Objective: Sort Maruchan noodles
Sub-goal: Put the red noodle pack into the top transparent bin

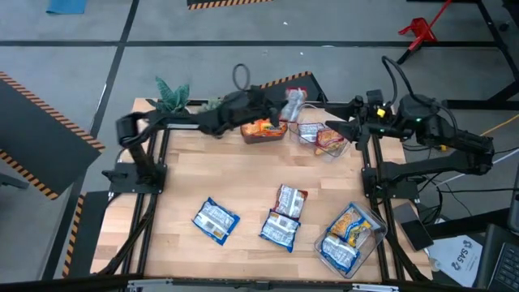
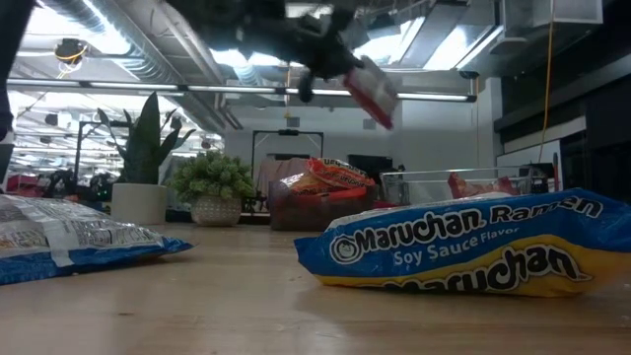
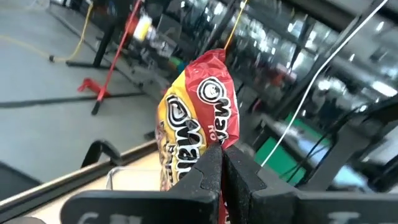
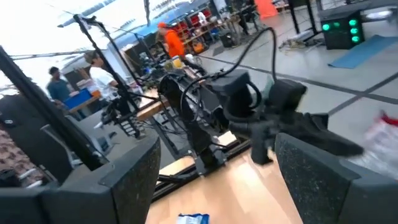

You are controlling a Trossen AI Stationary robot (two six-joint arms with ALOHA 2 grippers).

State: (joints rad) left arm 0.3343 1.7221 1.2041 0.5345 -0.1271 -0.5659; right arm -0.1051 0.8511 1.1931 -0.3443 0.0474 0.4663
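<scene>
One crinkly red packet (image 3: 205, 106), pinched in left claw (image 3: 222, 163)

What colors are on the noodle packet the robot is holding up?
Red and yellow, with white lettering. The packet pinched in the left gripper shows best in the left wrist view.

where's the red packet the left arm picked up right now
The red packet hangs pinched in the left gripper, in the air at the table's far edge, between the bin of orange packets and the clear bin beside it.

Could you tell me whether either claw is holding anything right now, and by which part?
The left claw pinches a red noodle packet by one end. The right claw is open, holding nothing.
</scene>
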